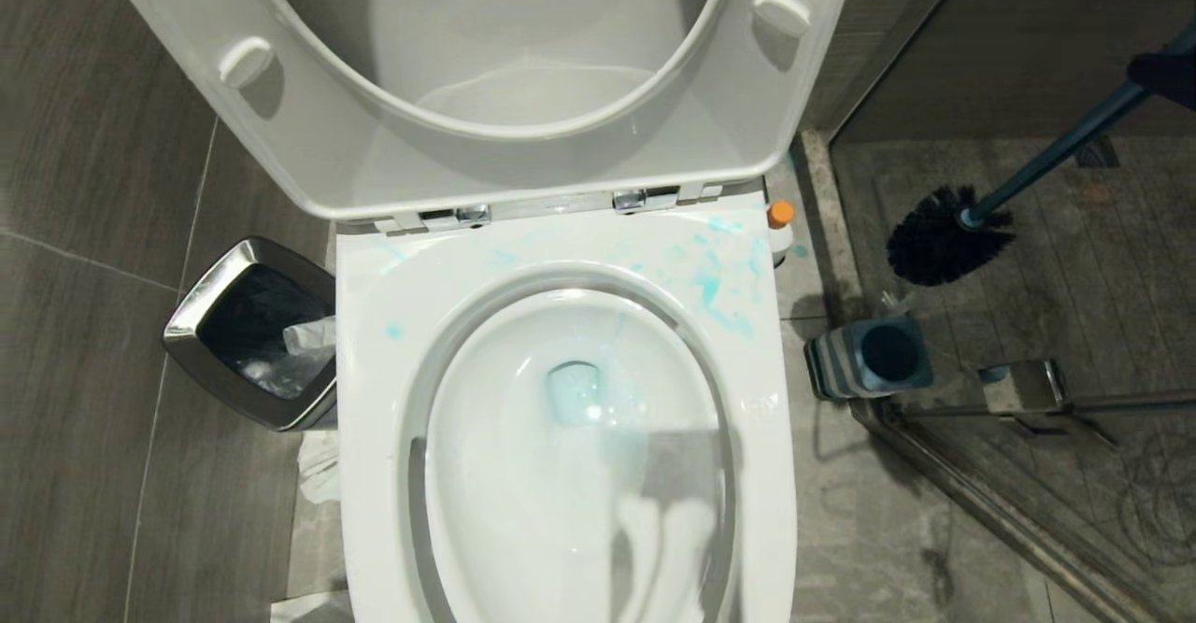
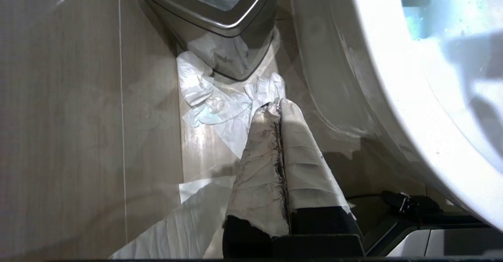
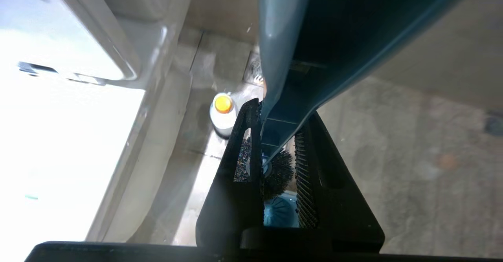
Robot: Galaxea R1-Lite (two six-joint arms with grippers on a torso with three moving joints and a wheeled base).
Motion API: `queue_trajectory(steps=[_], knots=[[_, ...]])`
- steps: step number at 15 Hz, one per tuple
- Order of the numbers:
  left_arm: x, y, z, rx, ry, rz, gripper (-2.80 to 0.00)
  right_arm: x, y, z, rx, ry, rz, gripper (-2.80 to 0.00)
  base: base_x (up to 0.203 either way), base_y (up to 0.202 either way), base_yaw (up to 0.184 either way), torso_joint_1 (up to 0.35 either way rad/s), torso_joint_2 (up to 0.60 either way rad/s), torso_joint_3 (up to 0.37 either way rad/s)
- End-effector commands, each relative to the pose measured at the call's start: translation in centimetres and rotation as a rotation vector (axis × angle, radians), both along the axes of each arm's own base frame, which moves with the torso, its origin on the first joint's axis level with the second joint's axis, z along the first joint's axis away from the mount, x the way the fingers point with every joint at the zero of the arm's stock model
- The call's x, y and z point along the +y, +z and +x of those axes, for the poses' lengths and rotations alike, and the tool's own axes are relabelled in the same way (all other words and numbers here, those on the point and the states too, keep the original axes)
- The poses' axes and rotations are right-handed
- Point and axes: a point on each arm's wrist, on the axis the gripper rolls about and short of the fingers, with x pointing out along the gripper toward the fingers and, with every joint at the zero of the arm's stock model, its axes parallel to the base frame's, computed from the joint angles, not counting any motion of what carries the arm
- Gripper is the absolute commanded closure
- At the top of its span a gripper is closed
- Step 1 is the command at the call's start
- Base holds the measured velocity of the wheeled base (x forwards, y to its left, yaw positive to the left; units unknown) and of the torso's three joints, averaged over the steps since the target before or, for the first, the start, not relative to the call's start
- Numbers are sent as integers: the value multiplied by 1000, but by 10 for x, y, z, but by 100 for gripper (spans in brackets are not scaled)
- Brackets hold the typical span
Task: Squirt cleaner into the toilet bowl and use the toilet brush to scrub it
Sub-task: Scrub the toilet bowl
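Beside the toilet bowl (image 1: 561,474), waste bin (image 1: 248,329) and brush holder (image 1: 874,357) stand.

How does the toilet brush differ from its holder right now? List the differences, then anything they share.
The toilet brush is long and slim with a black bristle head; the holder is short and squarish. The brush hangs tilted in the air, gripped by the right end effector; the holder stands on the floor, empty. Both are blue-grey and sit on the toilet's right.
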Motion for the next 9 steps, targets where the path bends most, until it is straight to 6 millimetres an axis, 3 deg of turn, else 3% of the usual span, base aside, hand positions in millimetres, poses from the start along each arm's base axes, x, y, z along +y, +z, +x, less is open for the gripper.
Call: queue_trajectory(steps=[1, 9], knots=[[0, 0, 0, 1, 0, 1, 0, 0, 1, -1, -6, 1, 0, 0, 0, 0, 0, 2, 2, 207], [0, 0, 0, 1, 0, 6, 0, 0, 1, -2, -9, 1, 1, 0, 0, 0, 0, 1, 0, 203]])
